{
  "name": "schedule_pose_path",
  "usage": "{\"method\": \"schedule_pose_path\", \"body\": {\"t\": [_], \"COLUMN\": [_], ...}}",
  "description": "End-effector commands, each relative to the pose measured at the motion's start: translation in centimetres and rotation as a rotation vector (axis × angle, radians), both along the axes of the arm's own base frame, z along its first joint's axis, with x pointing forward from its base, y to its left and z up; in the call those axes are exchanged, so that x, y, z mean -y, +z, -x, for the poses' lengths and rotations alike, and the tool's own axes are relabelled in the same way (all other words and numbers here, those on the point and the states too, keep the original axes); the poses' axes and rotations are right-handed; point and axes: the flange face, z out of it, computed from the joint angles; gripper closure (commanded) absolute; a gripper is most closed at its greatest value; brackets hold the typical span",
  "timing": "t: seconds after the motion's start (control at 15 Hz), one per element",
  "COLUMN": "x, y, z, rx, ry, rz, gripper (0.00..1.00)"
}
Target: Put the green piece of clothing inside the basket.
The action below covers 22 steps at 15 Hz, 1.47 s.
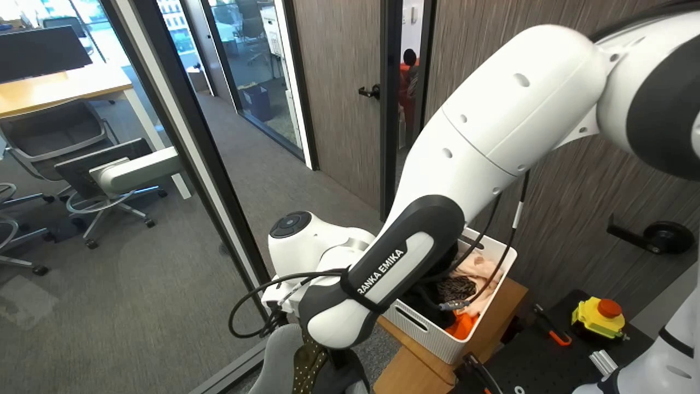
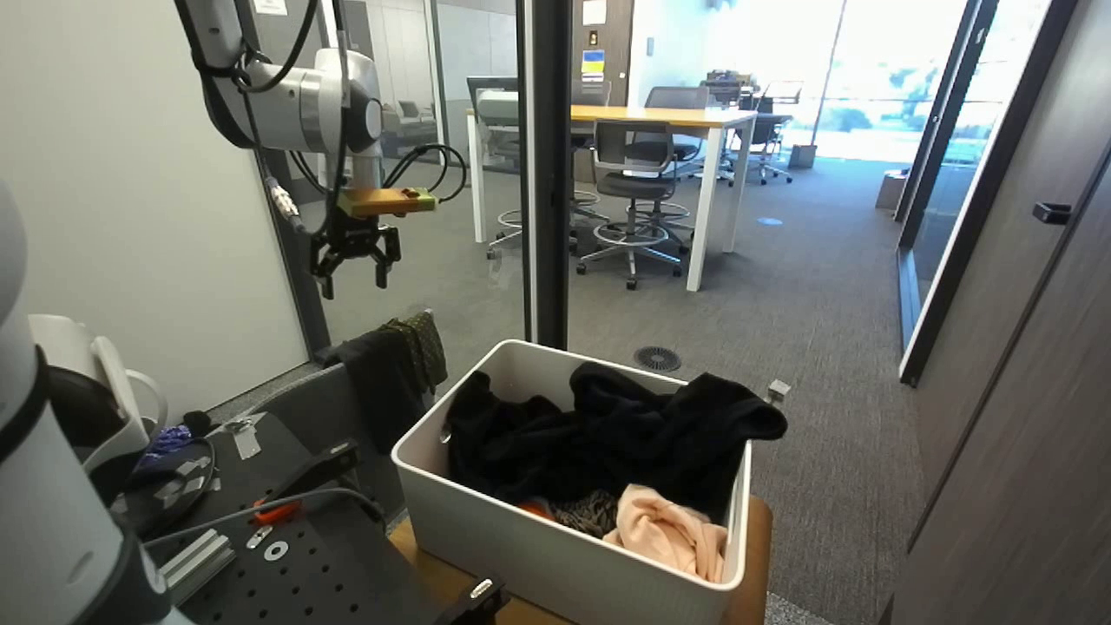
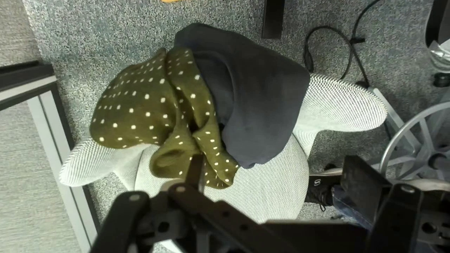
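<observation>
The green piece of clothing, olive with white dots, hangs over a grey chair back beside a dark garment. It shows in both exterior views [image 1: 307, 364] [image 2: 424, 343] and in the wrist view [image 3: 137, 105]. My gripper [image 2: 354, 282] is open and empty in the air above the chair. In the wrist view the gripper [image 3: 276, 172] has its fingers wide apart, with the left finger overlapping the lower edge of the green cloth from above. The white basket [image 2: 555, 555] holds black, peach, orange and patterned clothes. In an exterior view the arm hides part of the basket [image 1: 424, 336].
The dark garment [image 3: 263, 95] lies against the green cloth on the chair [image 3: 260, 189]. The basket stands on a wooden surface [image 1: 410, 372]. A black perforated table [image 2: 304, 573] is beside it. A glass wall frame [image 3: 52, 123] runs close to the chair. A shoe [image 3: 320, 193] shows nearby.
</observation>
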Motion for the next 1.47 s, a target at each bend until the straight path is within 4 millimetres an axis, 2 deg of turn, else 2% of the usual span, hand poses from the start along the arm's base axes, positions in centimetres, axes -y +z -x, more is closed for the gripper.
{"method": "schedule_pose_path", "body": {"t": [0.0,0.47,0.8,1.07,1.4], "x": [-2.3,-3.7,-3.6,-3.8,-4.6], "y": [-1.6,-5.0,-7.7,-9.6,-10.6], "z": [-1.2,-4.6,-7.0,-7.9,-8.3], "rx": [0.004,0.017,0.015,0.008,-0.005], "ry": [0.04,0.045,0.022,0.002,-0.006], "rz": [-0.034,-0.044,-0.034,-0.033,-0.041], "gripper": [0.0,0.0,0.0,0.0,0.0]}}
